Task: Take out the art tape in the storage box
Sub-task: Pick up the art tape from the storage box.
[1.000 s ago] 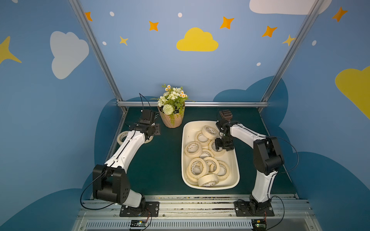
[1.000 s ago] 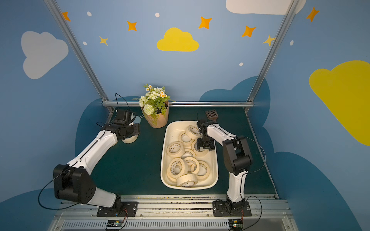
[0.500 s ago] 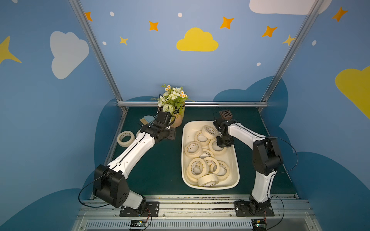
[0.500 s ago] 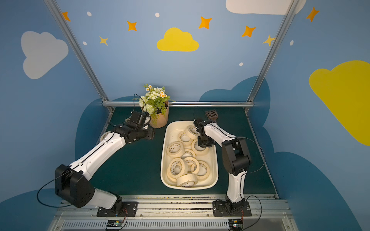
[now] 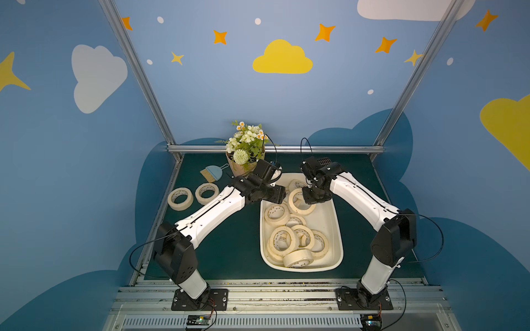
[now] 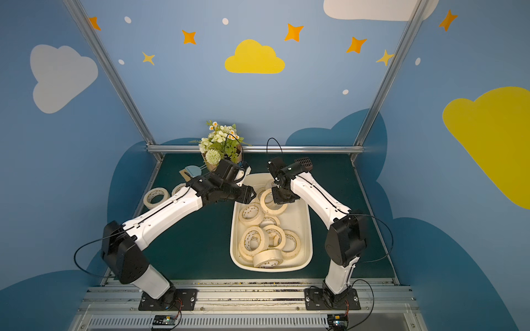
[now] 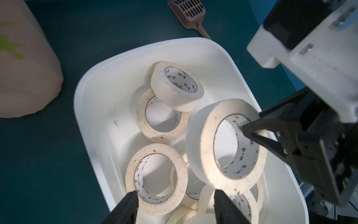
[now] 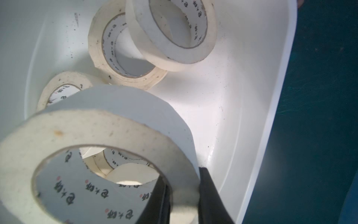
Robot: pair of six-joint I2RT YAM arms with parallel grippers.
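Near end of storage box (image 5: 325, 220): most art tape rolls (image 5: 296, 258) lie piled. Further back, your R gripper (image 8: 184, 195) pinches one roll (image 8: 108, 124) by its wall, finger thru core, so it hangs tilted, clear. L gripper (image 7: 174, 207) hovers spread alongside, prob. next pick. Left of box, two rolls (image 5: 180, 207) out on mat (image 5: 241, 238).

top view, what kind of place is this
Probably a staged robot test booth: two arms bolted to a metal rail, walls painted with clouds and stars, a tub of tape rolls on a green mat.
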